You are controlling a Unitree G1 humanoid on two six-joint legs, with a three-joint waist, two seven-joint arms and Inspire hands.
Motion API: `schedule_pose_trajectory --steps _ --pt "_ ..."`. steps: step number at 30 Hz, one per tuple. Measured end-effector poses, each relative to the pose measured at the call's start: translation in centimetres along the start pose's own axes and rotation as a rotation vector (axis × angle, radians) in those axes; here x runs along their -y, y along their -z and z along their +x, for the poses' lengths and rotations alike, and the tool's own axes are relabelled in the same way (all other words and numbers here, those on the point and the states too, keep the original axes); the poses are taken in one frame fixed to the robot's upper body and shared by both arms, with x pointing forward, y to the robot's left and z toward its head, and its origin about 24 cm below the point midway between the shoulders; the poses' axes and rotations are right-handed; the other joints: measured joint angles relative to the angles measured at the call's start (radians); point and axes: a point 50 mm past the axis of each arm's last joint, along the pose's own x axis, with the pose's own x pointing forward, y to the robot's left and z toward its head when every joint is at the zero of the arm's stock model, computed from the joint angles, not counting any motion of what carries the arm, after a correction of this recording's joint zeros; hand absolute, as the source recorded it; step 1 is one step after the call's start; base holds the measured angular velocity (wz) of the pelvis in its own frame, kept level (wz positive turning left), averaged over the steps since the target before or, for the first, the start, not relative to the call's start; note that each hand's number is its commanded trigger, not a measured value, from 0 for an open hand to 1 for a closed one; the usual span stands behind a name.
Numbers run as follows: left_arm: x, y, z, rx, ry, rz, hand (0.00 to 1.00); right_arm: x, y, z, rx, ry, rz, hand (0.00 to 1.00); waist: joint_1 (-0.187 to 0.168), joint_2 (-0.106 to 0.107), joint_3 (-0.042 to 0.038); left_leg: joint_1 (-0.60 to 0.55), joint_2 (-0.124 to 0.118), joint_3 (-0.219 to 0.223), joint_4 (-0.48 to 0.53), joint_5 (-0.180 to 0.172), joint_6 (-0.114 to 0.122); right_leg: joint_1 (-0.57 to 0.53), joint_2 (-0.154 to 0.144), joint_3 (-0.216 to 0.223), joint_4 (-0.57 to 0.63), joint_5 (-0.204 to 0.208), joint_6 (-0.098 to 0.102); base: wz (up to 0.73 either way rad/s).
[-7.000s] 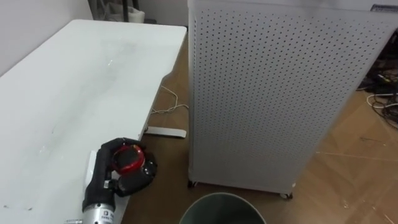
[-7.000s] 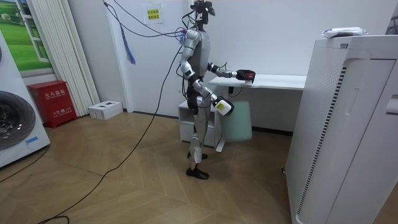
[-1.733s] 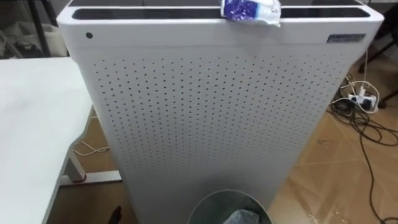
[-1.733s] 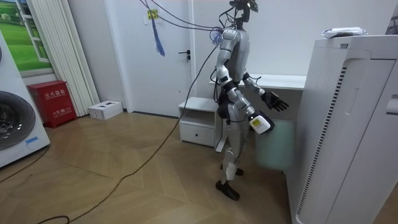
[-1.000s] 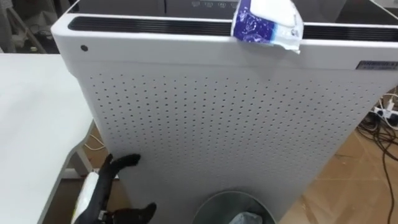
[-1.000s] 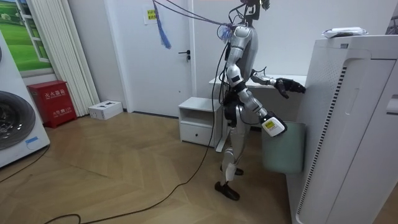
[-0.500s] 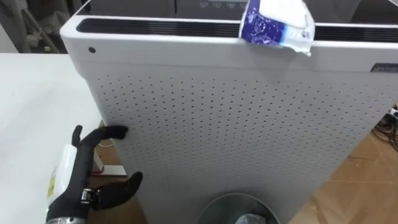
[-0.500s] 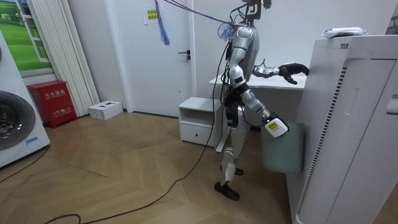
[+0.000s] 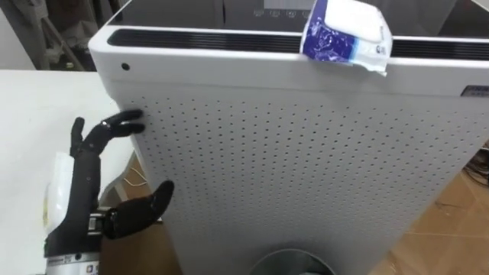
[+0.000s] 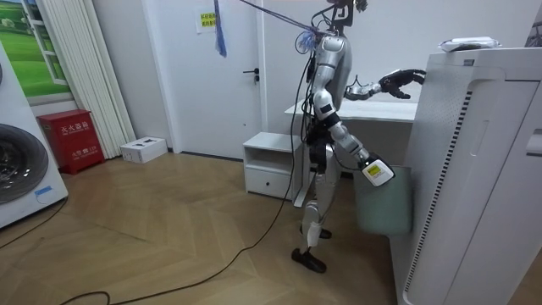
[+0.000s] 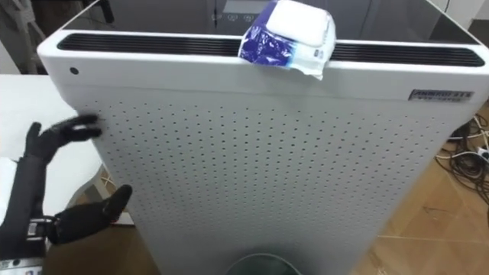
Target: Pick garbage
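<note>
A crumpled blue and white wrapper (image 9: 344, 34) lies on the top front edge of a tall white perforated cabinet (image 9: 306, 153); it also shows as the wrapper (image 11: 286, 34) in the right eye view. My left hand (image 9: 76, 195) is raised beside the cabinet's left front corner, open and empty, with its fingertips near the upper corner, well left of and below the wrapper. In the room view I stand facing the cabinet (image 10: 474, 169) with the left hand (image 10: 400, 80) lifted. My right hand (image 10: 373, 173) holds a bin low in front of me.
A round bin's rim (image 9: 294, 267) shows low in front of the cabinet; in the room view my right hand holds the greenish bin (image 10: 385, 203) between me and the cabinet. A white table (image 9: 38, 114) lies to my left. Wooden floor shows at the right (image 9: 451, 229).
My left hand has risen along the cabinet's left corner, its fingers now open. Seven seconds ago it held a red thing at the table; now it is empty and I stand at the cabinet.
</note>
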Motion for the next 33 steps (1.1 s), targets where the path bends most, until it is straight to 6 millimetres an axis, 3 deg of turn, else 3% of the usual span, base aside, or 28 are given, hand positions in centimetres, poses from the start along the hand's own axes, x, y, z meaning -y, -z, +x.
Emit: schedule_pose_trajectory --steps 3,6,7,13,19,27,33 --pt "0.2 -3.7 1.0 0.206 -0.025 -0.109 0.00 0.0 0.0 0.0 0.000 -0.003 -0.014 1.00 -0.005 0.010 -0.0062 0.003 -0.001 0.003 -0.003 0.001 0.000 0.002 0.001 0.002 0.002 0.001 0.001 -0.04" --pt "0.1 -5.8 1.6 0.371 -0.034 -0.151 0.00 -0.1 0.0 0.0 -0.001 -0.007 -0.030 1.00 -0.018 0.026 -0.0157 0.032 -0.002 0.013 -0.034 0.013 -0.002 0.010 -0.001 0.012 0.003 0.002 0.001 -0.14" --pt "0.4 -6.2 1.7 0.399 -0.026 -0.154 0.00 -0.1 0.0 0.0 -0.002 -0.007 -0.029 1.00 -0.021 0.028 -0.0156 0.048 -0.002 0.020 -0.048 0.017 -0.004 0.016 0.000 0.015 0.003 0.002 0.001 -0.16" --pt "0.5 -6.7 1.6 0.432 -0.006 -0.156 0.00 0.0 -1.1 0.3 0.041 -0.008 -0.037 1.00 -0.034 0.026 -0.0153 0.070 0.005 0.033 -0.062 0.023 -0.012 0.017 0.009 0.022 0.002 0.003 -0.004 -0.08" --pt "0.3 -8.5 2.0 0.521 0.004 -0.181 0.00 -0.2 -1.2 0.4 0.042 -0.023 -0.036 1.00 -0.042 0.022 -0.0133 0.071 0.001 0.029 -0.064 0.023 -0.012 0.016 0.005 0.023 0.002 0.003 -0.004 0.00" --pt "0.9 -9.2 2.1 0.564 0.035 -0.177 0.00 -0.4 -1.1 0.4 0.043 -0.024 -0.029 1.00 -0.041 0.019 -0.0129 0.072 0.004 0.032 -0.064 0.024 -0.010 0.017 0.002 0.022 0.002 0.003 -0.004 0.00" --pt "0.9 -10.4 3.5 0.668 0.041 -0.151 0.00 -0.5 -1.1 0.4 0.043 -0.021 -0.030 1.00 -0.039 0.024 -0.0136 0.073 0.006 0.038 -0.067 0.024 -0.010 0.016 0.004 0.028 0.001 0.003 -0.004 -0.01"
